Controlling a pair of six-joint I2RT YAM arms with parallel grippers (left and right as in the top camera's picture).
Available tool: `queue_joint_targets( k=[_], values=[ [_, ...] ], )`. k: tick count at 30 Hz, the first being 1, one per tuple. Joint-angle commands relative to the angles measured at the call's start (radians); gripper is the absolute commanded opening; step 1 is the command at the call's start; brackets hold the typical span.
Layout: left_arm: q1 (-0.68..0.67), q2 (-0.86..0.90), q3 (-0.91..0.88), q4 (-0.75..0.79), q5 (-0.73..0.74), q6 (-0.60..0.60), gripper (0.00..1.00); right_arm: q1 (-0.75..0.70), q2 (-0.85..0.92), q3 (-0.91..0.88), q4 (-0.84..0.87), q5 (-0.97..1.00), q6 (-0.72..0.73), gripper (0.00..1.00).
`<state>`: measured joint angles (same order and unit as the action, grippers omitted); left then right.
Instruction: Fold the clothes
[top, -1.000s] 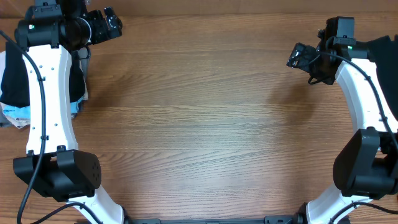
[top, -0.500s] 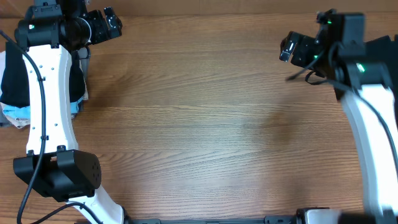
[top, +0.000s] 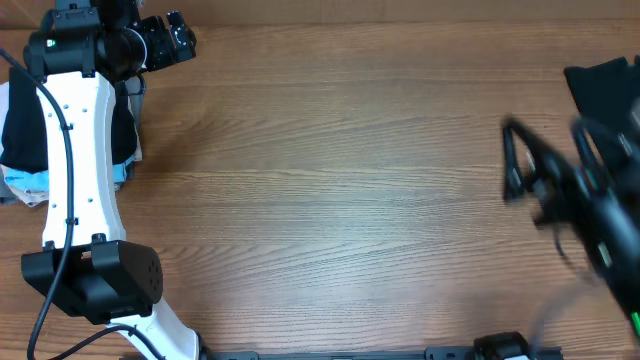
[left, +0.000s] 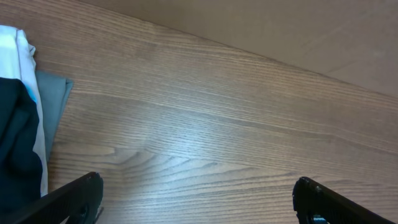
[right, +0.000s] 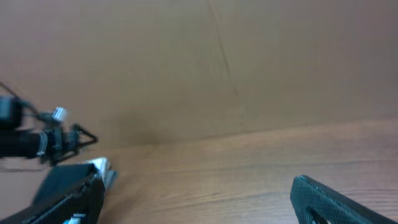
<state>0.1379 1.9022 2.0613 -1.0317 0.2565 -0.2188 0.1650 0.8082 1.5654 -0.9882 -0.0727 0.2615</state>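
A black garment (top: 606, 84) lies crumpled at the table's far right edge, partly cut off by the frame. A stack of folded clothes (top: 22, 125) with black on top sits at the far left. It also shows in the left wrist view (left: 15, 146). My left gripper (top: 172, 40) is open and empty at the back left, over bare wood (left: 196, 193). My right gripper (top: 520, 165) is motion-blurred at the right side, away from the black garment. In the right wrist view it (right: 199, 196) is open and empty.
The table (top: 330, 190) is bare wood across the middle. Light-blue and white cloth (top: 25, 182) sticks out under the left stack. A brown wall (right: 205, 62) stands behind the table. The left arm (right: 37, 137) shows far off in the right wrist view.
My right arm has swung from the back right towards the front right and is now blurred. The left arm and both piles have not moved.
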Motion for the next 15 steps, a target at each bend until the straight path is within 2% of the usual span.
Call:
queue_joint_targets(
  k=[1, 9, 15],
  values=[
    [-0.001, 0.007, -0.006, 0.003, -0.002, -0.006, 1.00, 0.003, -0.109, 0.005, -0.056, 0.013, 0.001, 1.00],
    [-0.001, 0.007, -0.006, 0.003, -0.002, -0.006, 1.00, -0.013, -0.309, 0.005, -0.238, 0.020, 0.001, 1.00],
    [-0.001, 0.007, -0.006, 0.003, -0.002, -0.006, 1.00, -0.074, -0.403, -0.058, -0.266, 0.021, 0.001, 1.00]
  ],
)
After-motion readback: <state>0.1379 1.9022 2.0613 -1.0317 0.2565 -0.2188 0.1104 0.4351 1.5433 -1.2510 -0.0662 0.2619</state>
